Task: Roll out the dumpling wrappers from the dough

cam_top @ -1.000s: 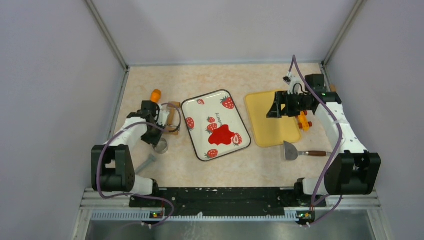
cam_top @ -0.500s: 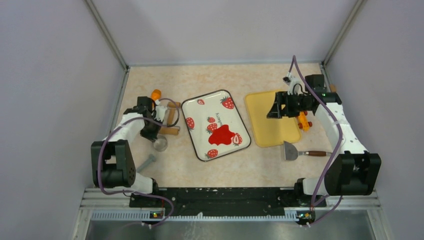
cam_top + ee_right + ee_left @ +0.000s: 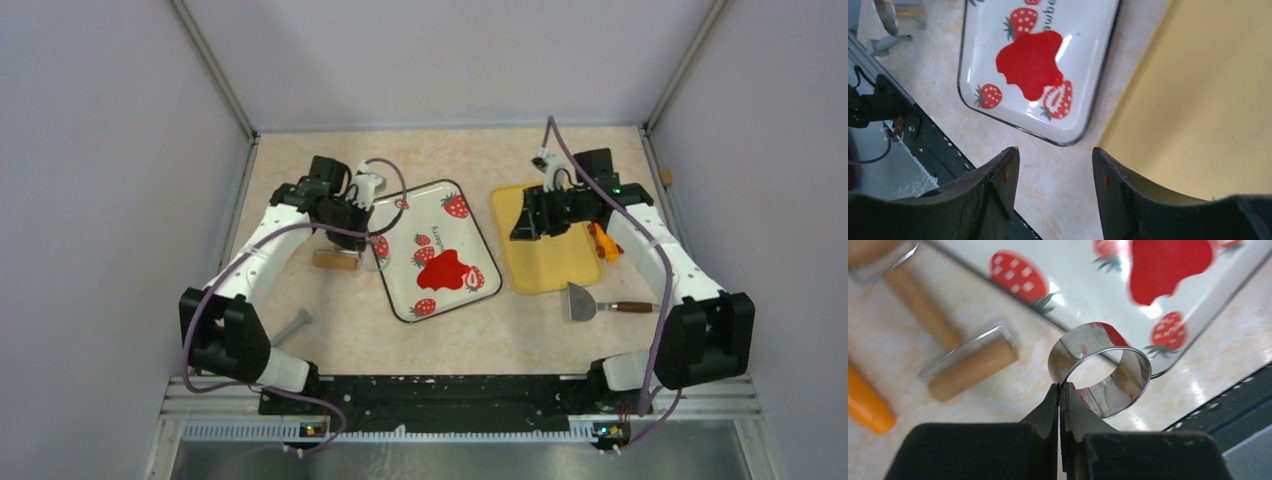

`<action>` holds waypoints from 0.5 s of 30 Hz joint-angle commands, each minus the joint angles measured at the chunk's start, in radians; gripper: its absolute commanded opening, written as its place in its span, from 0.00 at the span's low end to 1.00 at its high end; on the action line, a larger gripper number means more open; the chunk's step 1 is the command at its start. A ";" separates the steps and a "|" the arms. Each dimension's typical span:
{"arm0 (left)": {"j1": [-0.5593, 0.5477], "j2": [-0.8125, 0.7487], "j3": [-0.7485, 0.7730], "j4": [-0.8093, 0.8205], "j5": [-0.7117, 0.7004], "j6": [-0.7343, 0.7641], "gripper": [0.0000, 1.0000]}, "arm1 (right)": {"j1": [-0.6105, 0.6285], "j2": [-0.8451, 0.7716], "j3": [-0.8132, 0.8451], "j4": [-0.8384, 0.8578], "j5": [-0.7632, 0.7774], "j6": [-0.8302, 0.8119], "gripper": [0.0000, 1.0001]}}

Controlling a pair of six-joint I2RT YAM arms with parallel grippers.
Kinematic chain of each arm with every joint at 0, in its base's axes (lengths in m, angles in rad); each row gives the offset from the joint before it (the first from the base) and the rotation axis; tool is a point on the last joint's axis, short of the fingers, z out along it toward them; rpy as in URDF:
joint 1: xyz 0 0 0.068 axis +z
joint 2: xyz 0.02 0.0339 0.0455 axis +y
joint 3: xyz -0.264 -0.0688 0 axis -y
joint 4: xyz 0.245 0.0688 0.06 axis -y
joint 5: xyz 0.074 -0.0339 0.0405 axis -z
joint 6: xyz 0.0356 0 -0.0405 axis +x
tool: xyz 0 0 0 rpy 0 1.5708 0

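Note:
The dough (image 3: 447, 268) is a flat, ragged red blob on the strawberry-print tray (image 3: 425, 212). It also shows in the left wrist view (image 3: 1168, 265) and the right wrist view (image 3: 1030, 62). No neat round wrappers show. My left gripper (image 3: 366, 216) is at the tray's left edge. In the left wrist view it (image 3: 1060, 386) is shut on the wall of a shiny metal ring cutter (image 3: 1130, 390), held above the tray's rim. My right gripper (image 3: 524, 222) hovers over the left part of the yellow board (image 3: 545, 245). In the right wrist view it (image 3: 1055, 152) is open and empty.
A wooden rolling pin (image 3: 335, 260) with a wire frame lies left of the tray, and shows in the left wrist view (image 3: 970, 367) beside an orange handle (image 3: 865, 405). A metal scraper (image 3: 585, 300) and an orange tool (image 3: 603, 243) lie right of the board. A grey bolt-like piece (image 3: 290, 325) lies front left.
My left gripper has carried the ring cutter from the table in front of the rolling pin up and right to the tray's left edge. My right gripper has shifted left over the yellow board.

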 commanded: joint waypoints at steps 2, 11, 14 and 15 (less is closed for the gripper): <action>-0.125 0.105 0.141 0.058 0.134 -0.216 0.00 | 0.174 0.109 0.084 0.175 -0.012 0.181 0.55; -0.235 0.318 0.236 0.211 0.142 -0.470 0.00 | 0.226 0.192 -0.003 0.303 -0.119 0.382 0.50; -0.272 0.351 0.244 0.242 0.115 -0.492 0.00 | 0.240 0.214 -0.014 0.359 -0.135 0.418 0.51; -0.281 0.358 0.246 0.245 0.118 -0.496 0.00 | 0.243 0.223 -0.017 0.373 -0.136 0.424 0.53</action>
